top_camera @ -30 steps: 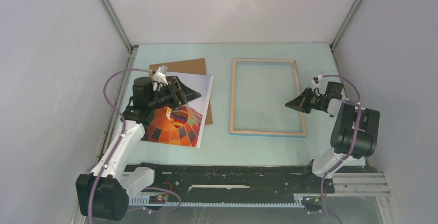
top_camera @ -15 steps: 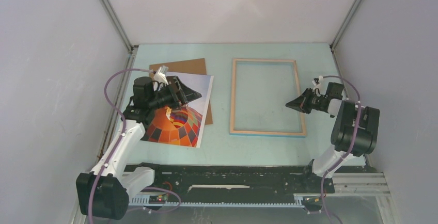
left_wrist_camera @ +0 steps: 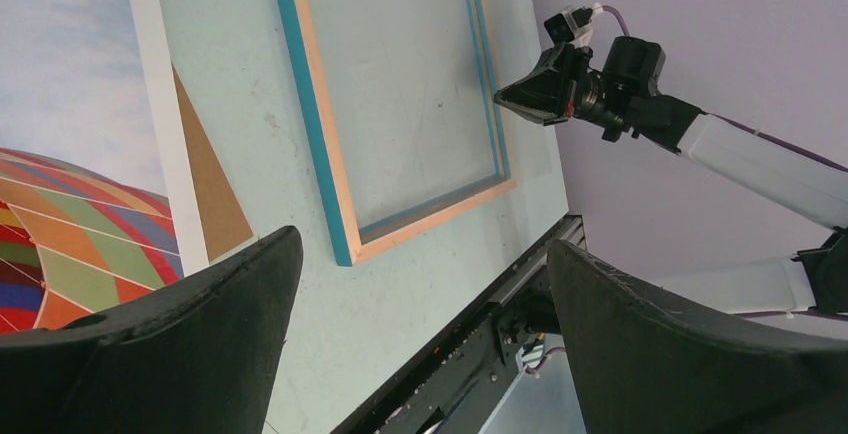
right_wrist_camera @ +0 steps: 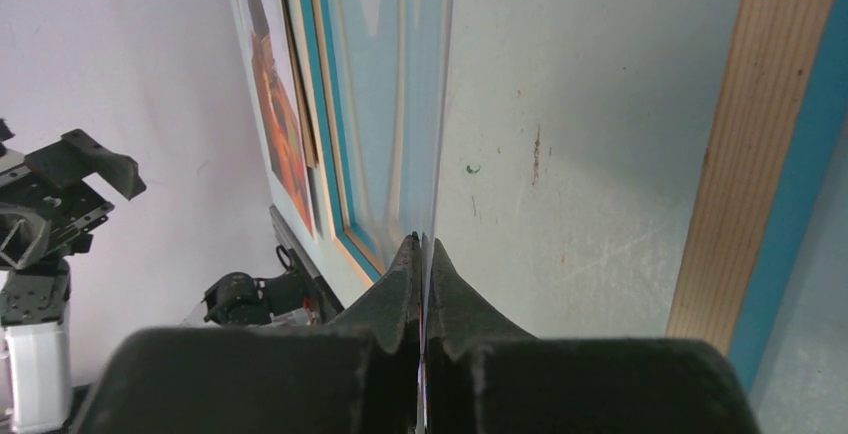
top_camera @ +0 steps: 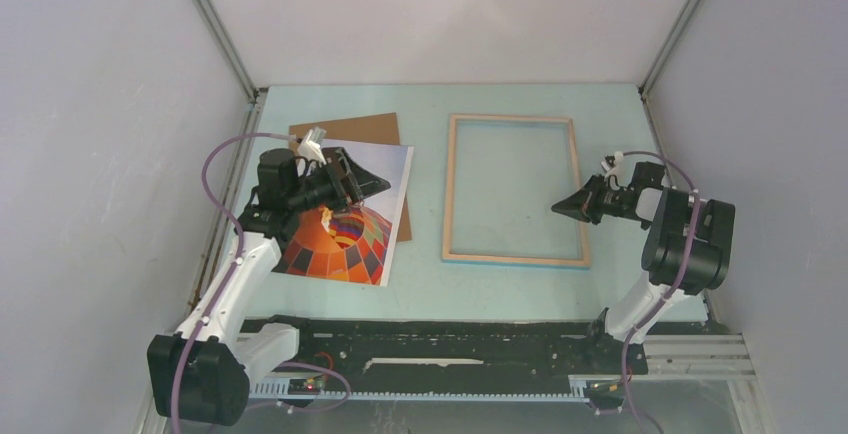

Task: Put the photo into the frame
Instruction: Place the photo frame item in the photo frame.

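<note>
Your right claw [top_camera: 557, 207], pinching the clear pane [right_wrist_camera: 400, 74], has eased slightly toward you over the frame [top_camera: 450, 194], likely clearing the way for the photo [top_camera: 345, 249] lying beneath your wide left claw [top_camera: 375, 182].

Left gripper [top_camera: 380, 182] hangs wide open, well left of the frame [top_camera: 449, 190]; right gripper [top_camera: 556, 208] is pinched tight on a thin clear sheet [right_wrist_camera: 415, 74] over its right rail.

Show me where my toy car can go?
Bare: the strip between the photo and the frame, and the near strip between frame and black rail. Crowded: the left, with photo, brown board and open left claw; the frame's right side, where the right claw pinches a clear sheet.
</note>
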Available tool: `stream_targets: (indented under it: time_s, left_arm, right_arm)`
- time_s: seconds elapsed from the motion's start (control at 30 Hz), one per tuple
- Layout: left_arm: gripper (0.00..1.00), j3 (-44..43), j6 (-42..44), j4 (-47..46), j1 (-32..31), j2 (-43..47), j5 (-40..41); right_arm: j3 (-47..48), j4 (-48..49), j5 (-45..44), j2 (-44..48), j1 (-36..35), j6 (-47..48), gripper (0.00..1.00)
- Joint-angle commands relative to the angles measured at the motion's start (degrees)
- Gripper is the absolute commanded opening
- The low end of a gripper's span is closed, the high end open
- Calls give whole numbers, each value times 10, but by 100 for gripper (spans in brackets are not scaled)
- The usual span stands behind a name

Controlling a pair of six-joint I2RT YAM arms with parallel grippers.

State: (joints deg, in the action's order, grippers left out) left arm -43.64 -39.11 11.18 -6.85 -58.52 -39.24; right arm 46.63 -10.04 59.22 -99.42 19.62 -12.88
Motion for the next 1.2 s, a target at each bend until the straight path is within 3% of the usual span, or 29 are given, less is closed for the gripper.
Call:
stream_targets:
  time_s: [0.0,0.47,1.17]
  left_arm:
    - [100,-22,-8,-24,-2,-2,-13]
    - [100,-17,-16,-34,-3,-11,-20]
    - [100,-13,-25,-46,-2,-14,-29]
  right_arm:
    - [25,-21,47,-14,2,1,0]
    - [58,-67,95,-13,7,6,0]
    - [42,-48,139,30,0,-27,0]
